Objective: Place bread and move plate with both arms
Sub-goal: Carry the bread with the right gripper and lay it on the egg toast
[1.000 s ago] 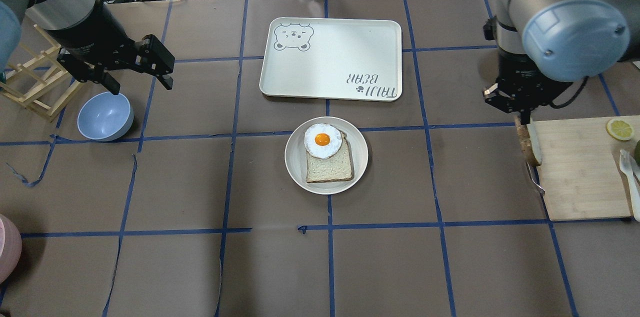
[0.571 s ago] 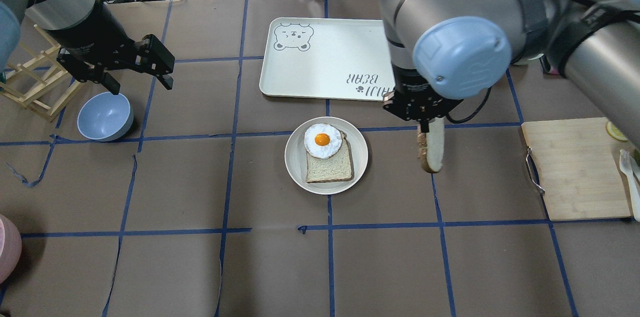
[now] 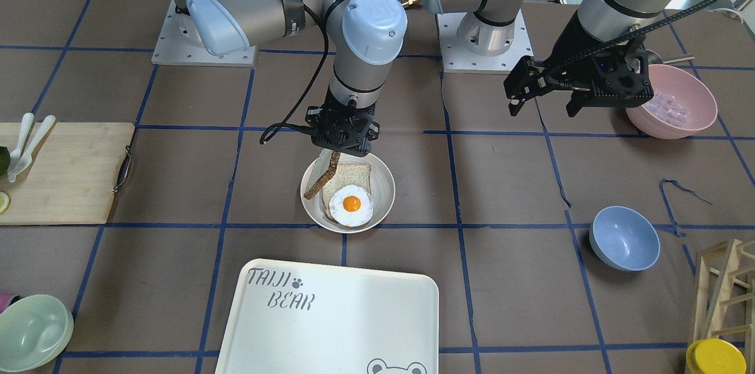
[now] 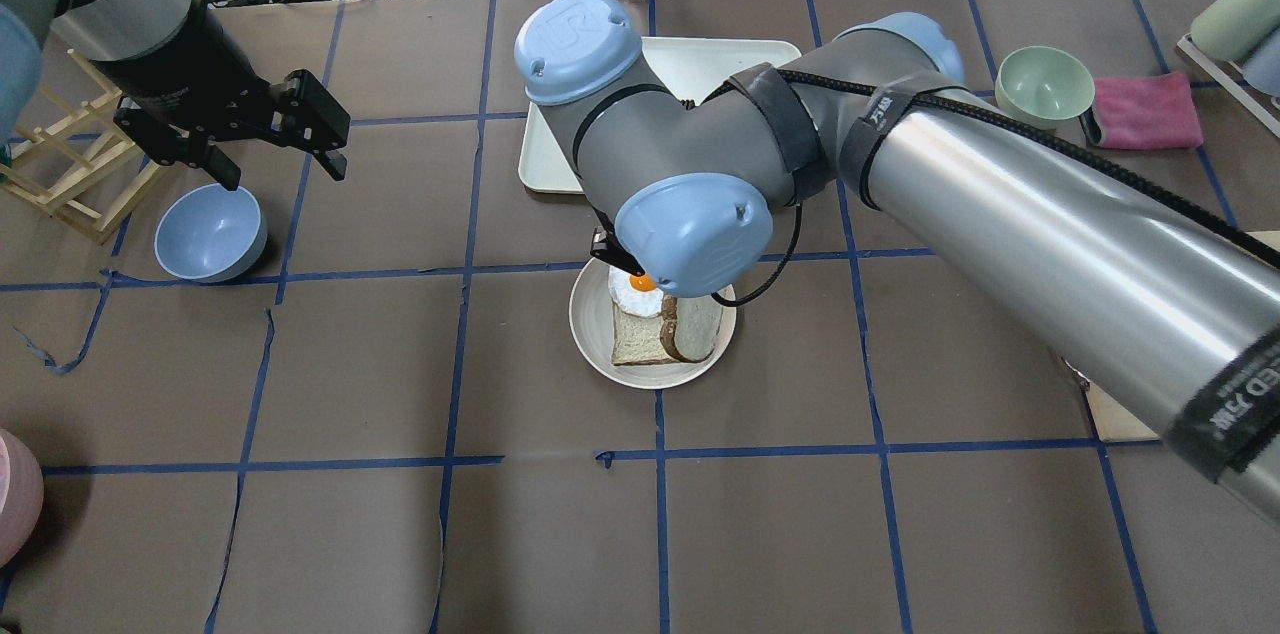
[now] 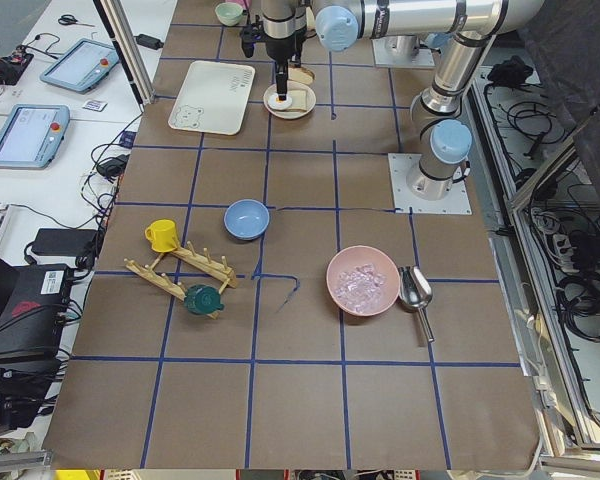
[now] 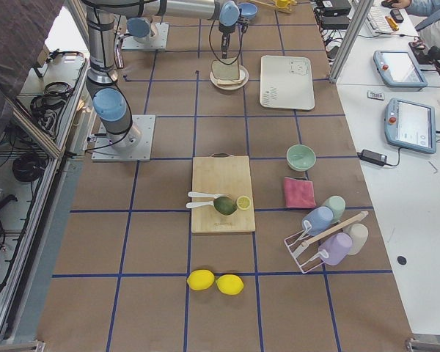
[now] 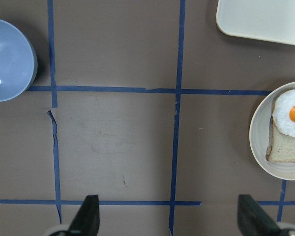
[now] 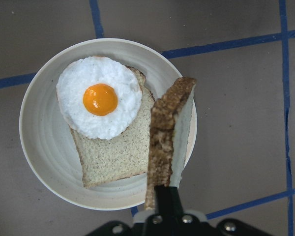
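The bread (image 8: 167,142), a dark-crusted slice, hangs on edge in my right gripper (image 8: 167,196), which is shut on its crust. It hangs over the right part of the cream plate (image 8: 39,147), its lower end at or near the plate. A squarer slice with a fried egg (image 8: 99,101) lies on the plate. In the front view the gripper (image 3: 337,153) holds the bread (image 3: 318,182) tilted over the plate (image 3: 384,185). From overhead my right arm hides that gripper; the bread (image 4: 695,329) and plate (image 4: 590,339) show. My left gripper (image 4: 280,169) is open and empty, far left of the plate.
The TAIJI BEAR tray (image 3: 330,315) lies just beyond the plate. A blue bowl (image 4: 208,234) and a wooden rack (image 4: 60,164) sit off to the side of my left gripper. A cutting board (image 3: 59,173), a pink bowl (image 3: 672,102) and a green bowl (image 4: 1040,84) stand further off.
My right arm has swung left from the cutting board, carrying the bread across the table to over the plate. The left arm has not moved.
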Controlling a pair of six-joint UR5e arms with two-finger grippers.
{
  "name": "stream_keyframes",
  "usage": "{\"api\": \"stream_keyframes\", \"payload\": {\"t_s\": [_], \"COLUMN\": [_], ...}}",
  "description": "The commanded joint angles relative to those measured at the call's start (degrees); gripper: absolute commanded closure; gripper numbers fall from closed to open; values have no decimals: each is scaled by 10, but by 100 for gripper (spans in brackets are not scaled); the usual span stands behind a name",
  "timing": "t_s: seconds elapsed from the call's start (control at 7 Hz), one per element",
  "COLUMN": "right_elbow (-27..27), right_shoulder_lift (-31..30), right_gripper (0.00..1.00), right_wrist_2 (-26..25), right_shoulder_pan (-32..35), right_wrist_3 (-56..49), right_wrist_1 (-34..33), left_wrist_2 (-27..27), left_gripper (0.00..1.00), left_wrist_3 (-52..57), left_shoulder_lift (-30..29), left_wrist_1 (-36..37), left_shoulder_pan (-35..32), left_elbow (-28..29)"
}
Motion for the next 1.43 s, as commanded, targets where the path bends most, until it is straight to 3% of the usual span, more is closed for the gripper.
{"api": "stream_keyframes", "payload": {"t_s": [0.0, 0.43, 0.57, 0.71, 0.86, 1.0, 1.29], "right_elbow": [2, 4, 4, 4, 4, -4, -11], "right_shoulder_lift": [12, 26, 25, 26, 25, 19, -13], "right_gripper": [100, 100, 80, 41, 15, 7, 0], "right_wrist_2": [-5, -6, -6, 1, 1, 1, 1], "right_shoulder_pan": [5, 17, 17, 17, 17, 12, -82], "right_wrist_3": [2, -4, -2, 0, -5, -18, -228], "right_wrist_1": [-12, -32, -35, -43, -63, -69, -57], "left_wrist_2": [0, 1, 1, 1, 1, 0, -1], "left_gripper": [0, 0, 0, 0, 0, 0, 0], "left_wrist_3": [0, 0, 0, 0, 0, 0, -1], "left_shoulder_lift": [0, 0, -2, -2, -2, -4, -14], "left_wrist_1": [1, 1, 1, 1, 1, 0, 0], "left_shoulder_pan": [1, 0, 0, 0, 0, 0, 1], "left_elbow": [2, -5, -5, -5, -5, -5, -5]}}
